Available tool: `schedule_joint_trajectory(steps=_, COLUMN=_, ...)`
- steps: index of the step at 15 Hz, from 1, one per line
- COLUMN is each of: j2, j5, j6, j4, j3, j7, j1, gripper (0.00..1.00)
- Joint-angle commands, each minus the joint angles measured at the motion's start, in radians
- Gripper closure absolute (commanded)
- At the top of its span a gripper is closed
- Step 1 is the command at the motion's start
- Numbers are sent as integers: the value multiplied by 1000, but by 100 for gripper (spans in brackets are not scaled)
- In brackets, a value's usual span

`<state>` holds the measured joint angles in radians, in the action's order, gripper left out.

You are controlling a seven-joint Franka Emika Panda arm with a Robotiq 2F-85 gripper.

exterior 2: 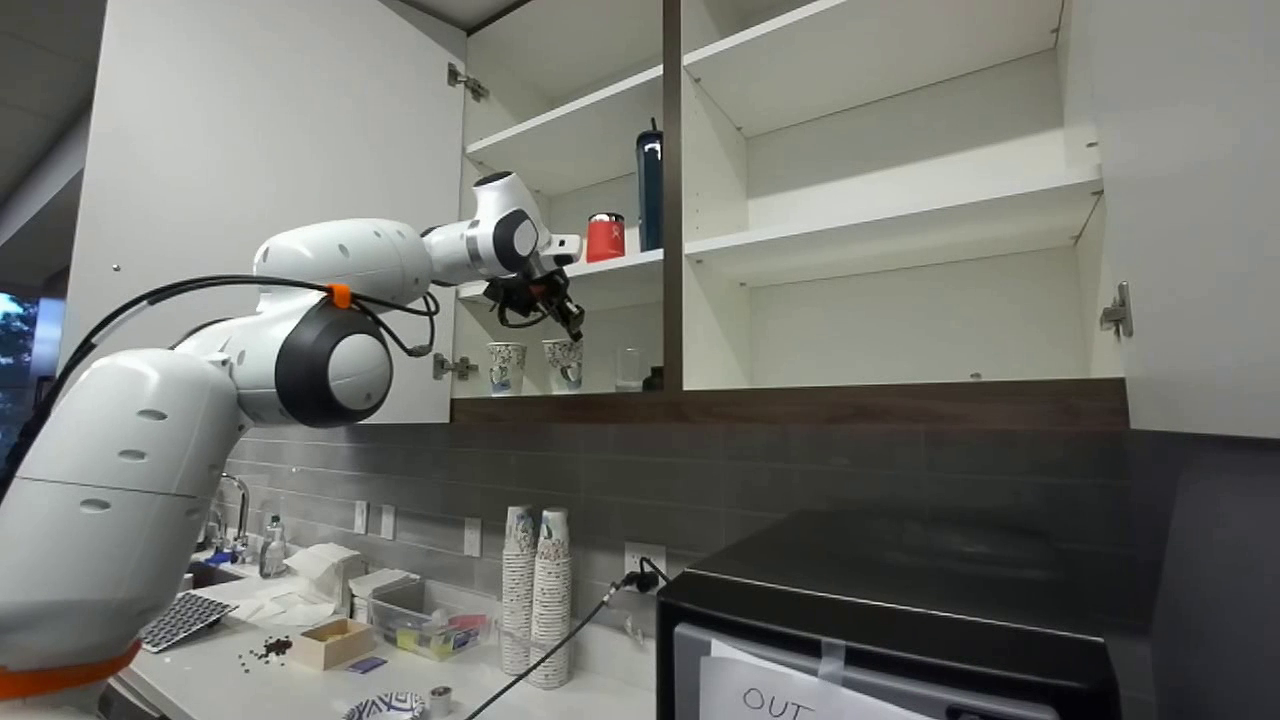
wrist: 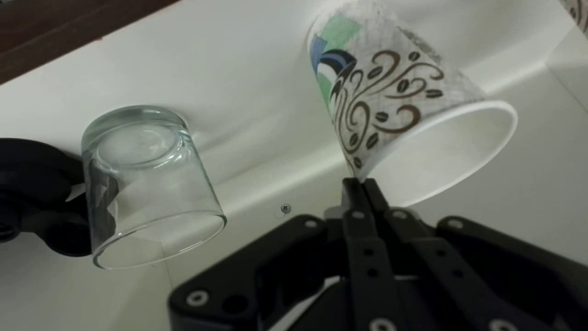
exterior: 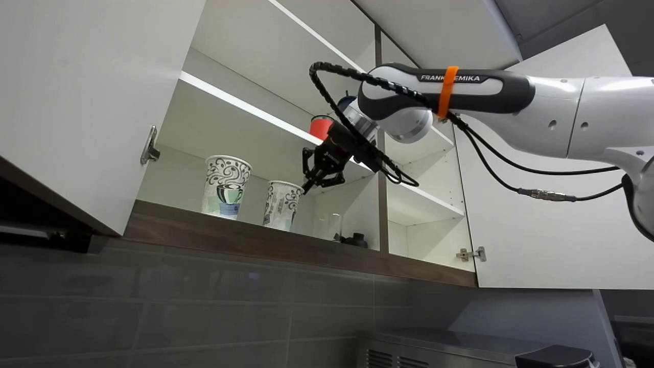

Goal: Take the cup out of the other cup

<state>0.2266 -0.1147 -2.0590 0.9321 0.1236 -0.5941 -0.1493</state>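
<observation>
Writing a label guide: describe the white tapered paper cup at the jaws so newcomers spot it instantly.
Find the open white cabinet, then its bottom shelf, left of the brown wooden divider in both exterior views. There the white tapered paper cup with brown scroll print stands between another white printed paper cup and a clear glass tumbler. Only it has closed jaws at its rim.

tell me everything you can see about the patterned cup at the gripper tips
The cup looks like paper: white, tapered, widening to a plain white rim, its mouth open. Brown swirls and coffee-bean shapes mark its side, with a mug picture and green and blue patches towards the base. It appears to stand upright on the cabinet shelf, apart from the clear glass and the other cup. The gripper is shut at the rim, apparently pinching it; the cup's inner bottom is hidden.
</observation>
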Motion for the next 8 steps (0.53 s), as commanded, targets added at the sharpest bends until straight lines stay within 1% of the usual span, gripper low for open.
schedule_joint_trajectory(steps=1, j2=-60, j5=-10, j6=-14, j4=94, j3=2, j7=17, j1=-1, gripper=99)
schedule_joint_trajectory(steps=2, j2=-66, j5=1, j6=-11, j4=102, j3=4, j7=17, j1=0, gripper=99)
schedule_joint_trajectory(steps=3, j2=-70, j5=5, j6=-22, j4=108, j3=5, j7=11, j1=2, gripper=72)
schedule_joint_trajectory(steps=4, j2=-77, j5=-2, j6=-34, j4=118, j3=3, j7=2, j1=0, gripper=72)
schedule_joint_trajectory(steps=7, j2=-94, j5=2, j6=-51, j4=141, j3=2, j7=-6, j1=2, gripper=51)
schedule_joint_trajectory(steps=8, j2=-100, j5=6, j6=-61, j4=150, j3=3, j7=-5, j1=3, gripper=42)
